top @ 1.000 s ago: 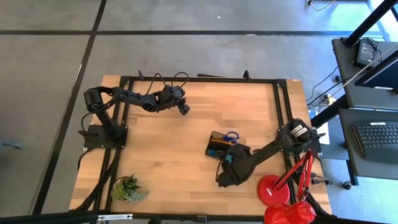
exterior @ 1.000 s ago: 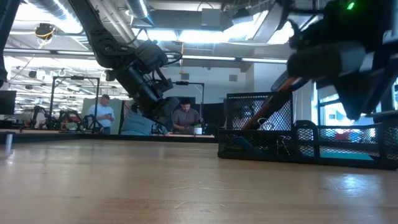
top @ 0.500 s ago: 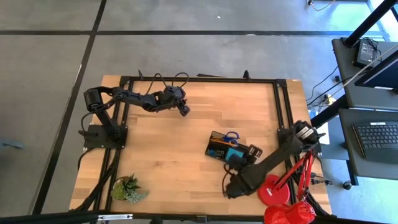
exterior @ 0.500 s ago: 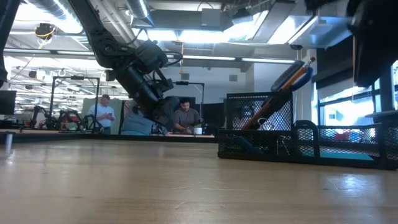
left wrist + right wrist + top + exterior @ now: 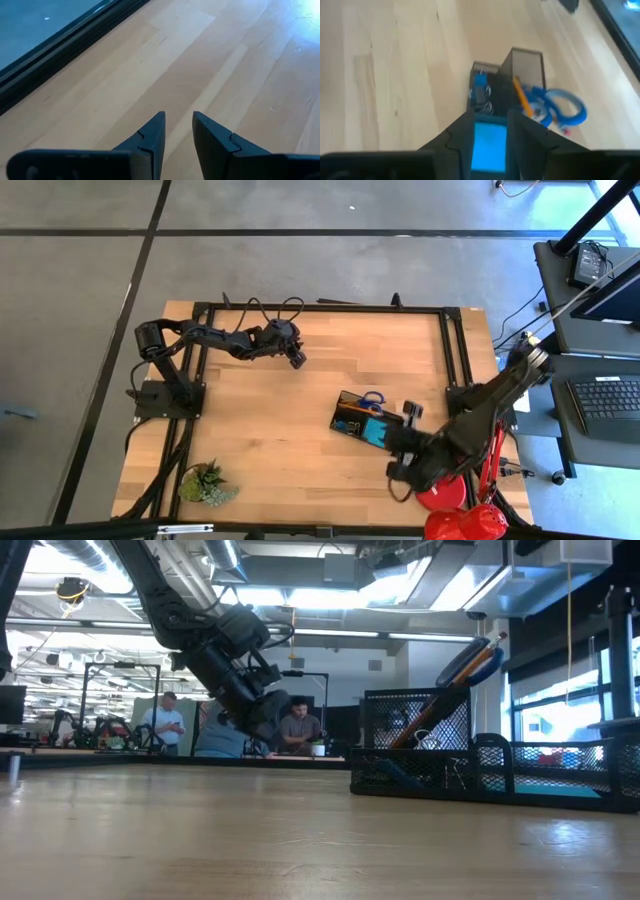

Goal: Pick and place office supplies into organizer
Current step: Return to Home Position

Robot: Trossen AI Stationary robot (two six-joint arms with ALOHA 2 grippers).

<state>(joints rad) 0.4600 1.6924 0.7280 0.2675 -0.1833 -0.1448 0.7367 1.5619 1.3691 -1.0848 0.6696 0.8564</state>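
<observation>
I am holding my right pincer (image 5: 490,122) spread and empty above the counter (image 5: 270,430). The organizer (image 5: 527,65) is lying directly ahead and below — long axis pointing away from me, note pad (image 5: 489,145) in its nearest compartment, scissors (image 5: 560,110) beyond. My left pincer (image 5: 297,358), slightly spread, is waiting well apart.

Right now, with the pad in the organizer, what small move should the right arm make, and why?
Probably draw the right gripper up and back toward its base. Its fingers are apart and look empty, and the pad lies in the organizer with the scissors. Mind the lamp close beside it. The left gripper waits far off.
</observation>
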